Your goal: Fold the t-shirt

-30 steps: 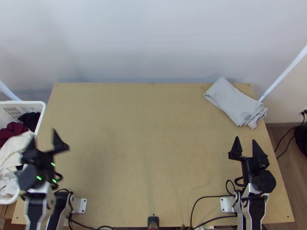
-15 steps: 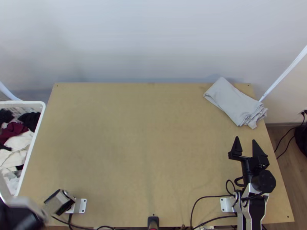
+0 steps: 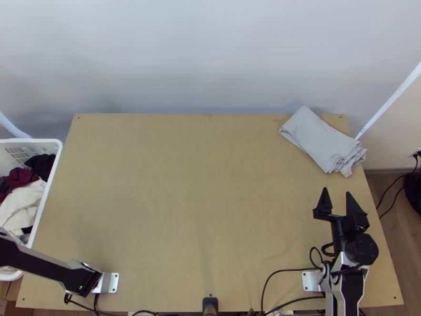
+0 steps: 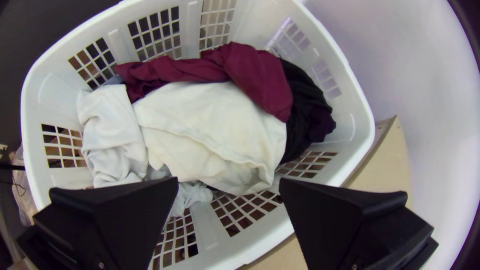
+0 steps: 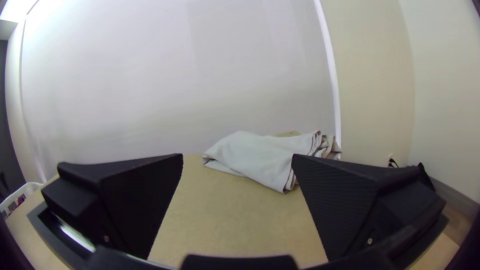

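At the left edge of the top view, a dark tip of my left gripper [image 3: 3, 186] shows over the basket. In the left wrist view the left gripper [image 4: 229, 184] is open above white cloth [image 4: 215, 130], holding nothing. Beside that cloth lie maroon cloth [image 4: 255, 75], black cloth [image 4: 305, 110] and light grey-white cloth [image 4: 112, 137], all bunched. My right gripper [image 3: 337, 193] stands open and empty near the table's right side; in the right wrist view the right gripper [image 5: 237, 159] faces a folded pale grey cloth [image 5: 260, 155] lying at the far right corner.
The white basket [image 3: 48, 184] stands against the left side of the wooden table [image 3: 200, 200]. A pale wall [image 3: 210, 58] rises behind the far edge. Black cables [image 3: 284, 270] run along the near edge by the right arm's base.
The left arm has swung left from above the table's left side, out over the basket, its gripper passing mostly beyond the top view's edge. The right arm and the grey cloth have stayed still.
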`<move>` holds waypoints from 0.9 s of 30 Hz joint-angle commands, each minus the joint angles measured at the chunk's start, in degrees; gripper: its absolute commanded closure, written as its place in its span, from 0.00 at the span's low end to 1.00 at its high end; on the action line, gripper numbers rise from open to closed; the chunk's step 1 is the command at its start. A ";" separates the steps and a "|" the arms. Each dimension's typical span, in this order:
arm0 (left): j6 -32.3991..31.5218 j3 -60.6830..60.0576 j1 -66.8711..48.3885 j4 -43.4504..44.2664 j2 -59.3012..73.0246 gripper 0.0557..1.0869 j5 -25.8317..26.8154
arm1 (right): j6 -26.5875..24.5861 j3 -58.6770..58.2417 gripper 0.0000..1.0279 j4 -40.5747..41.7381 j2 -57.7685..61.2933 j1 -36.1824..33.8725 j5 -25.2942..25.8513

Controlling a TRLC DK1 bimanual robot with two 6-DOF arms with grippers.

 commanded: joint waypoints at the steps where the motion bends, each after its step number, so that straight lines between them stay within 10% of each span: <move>1: 2.46 3.49 0.94 -0.18 5.77 0.05 0.53 | 0.87 -0.38 0.04 -0.77 -0.30 0.37 0.27; 19: 4.13 15.45 1.90 6.06 28.71 0.08 -1.14 | 0.78 -0.38 0.04 -0.77 -0.30 0.37 0.27; 24: 4.57 11.93 2.52 13.88 25.02 0.94 -1.94 | 0.78 -0.38 0.04 -0.77 -0.30 0.37 0.27; 27: 5.36 11.40 2.96 13.79 19.83 0.96 0.26 | 0.78 -0.38 0.04 -0.77 -0.30 0.37 0.27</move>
